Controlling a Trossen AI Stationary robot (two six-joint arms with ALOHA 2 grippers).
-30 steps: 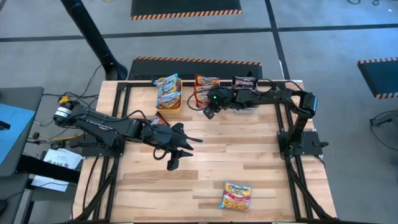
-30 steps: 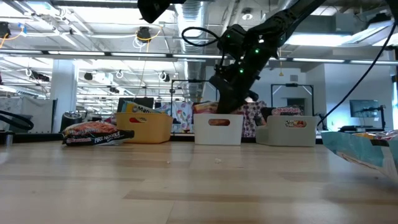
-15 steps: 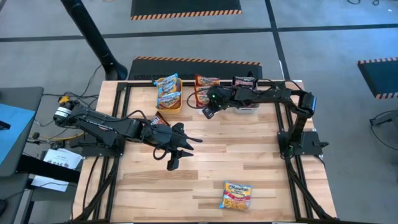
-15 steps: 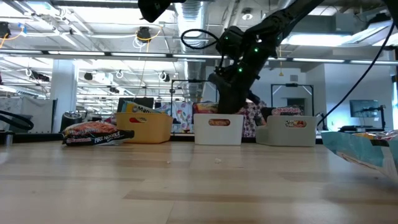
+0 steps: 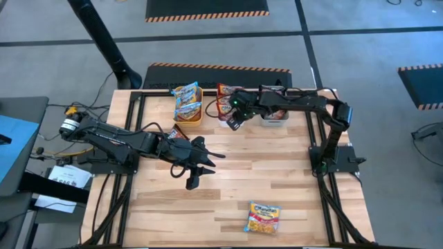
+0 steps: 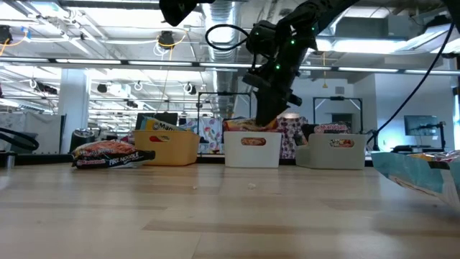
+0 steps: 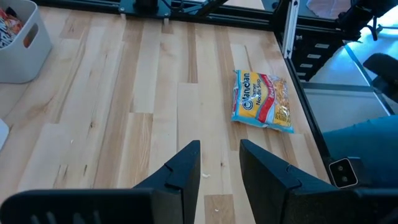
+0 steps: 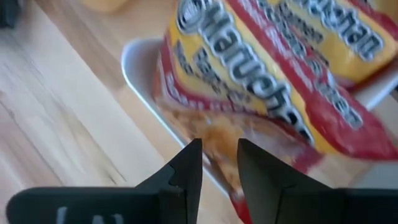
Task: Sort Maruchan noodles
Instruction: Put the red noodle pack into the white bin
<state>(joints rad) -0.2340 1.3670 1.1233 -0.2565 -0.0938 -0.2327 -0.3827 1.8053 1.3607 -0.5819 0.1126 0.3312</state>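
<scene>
My right gripper (image 5: 232, 123) hangs just above the white bin (image 6: 251, 152), fingers slanting down at the red-orange Maruchan noodles (image 8: 261, 93) piled in it. A red Maruchan packet is between its fingers (image 8: 186, 171). My left gripper (image 7: 219, 168) waits open over the middle-left of the table (image 5: 201, 169). A yellow-and-blue packet (image 5: 263, 216) lies flat near the front edge, and shows in the left wrist view (image 7: 261, 101). A dark red packet (image 6: 108, 155) lies flat beside the left arm (image 5: 178, 133).
An orange bin (image 6: 169, 150) with yellow-and-blue packets stands left of the white bin. A grey bin (image 6: 334, 155) with dark packets stands right of it, all along the far edge. Bare wood lies between the arms and the front edge.
My right gripper has risen a little above the white bin and tipped. Its fingers stand as far apart as before. The other packets in the bins and on the table have kept their places.
</scene>
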